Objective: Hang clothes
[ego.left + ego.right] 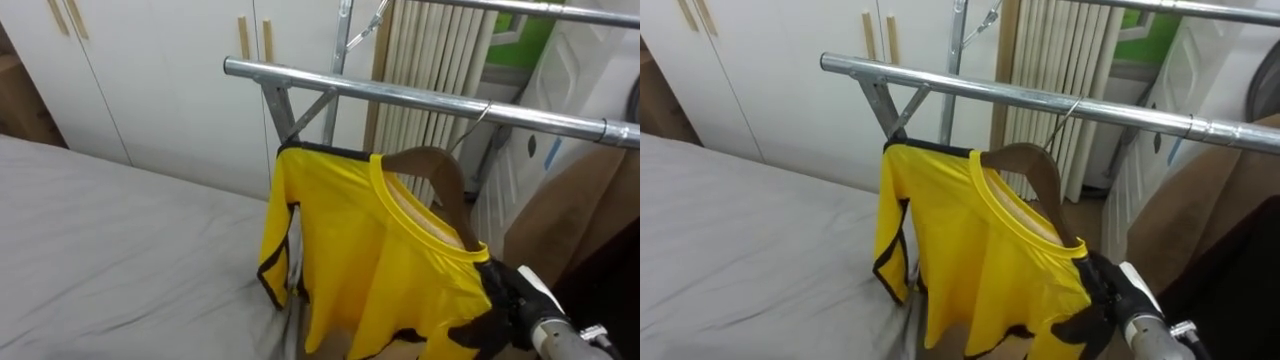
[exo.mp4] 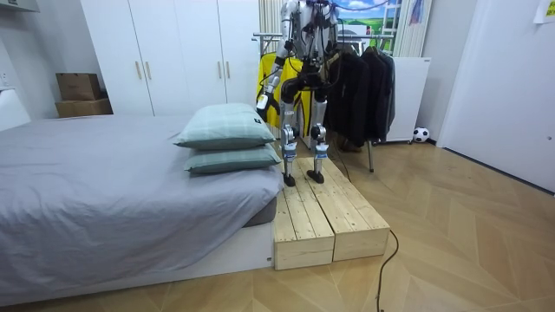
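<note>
A yellow shirt (image 1: 350,250) with black trim hangs on a brown wooden hanger (image 1: 440,165). The hanger's wire hook (image 1: 478,112) reaches up to the metal rail (image 1: 420,95) of the clothes rack. My right hand (image 1: 500,300) comes in from the lower right, its dark fingers open at the shirt's shoulder at the hanger's near end. In the room view I stand on a wooden platform (image 2: 321,212) facing the rack, and my left hand (image 2: 261,102) hangs low beside the bed.
The grey bed (image 1: 100,230) lies to the left below the rail, with pillows (image 2: 227,126) at its end. White wardrobe doors (image 1: 150,70) stand behind. Dark jackets (image 2: 355,82) and a brown garment (image 1: 570,220) hang further right on the rack.
</note>
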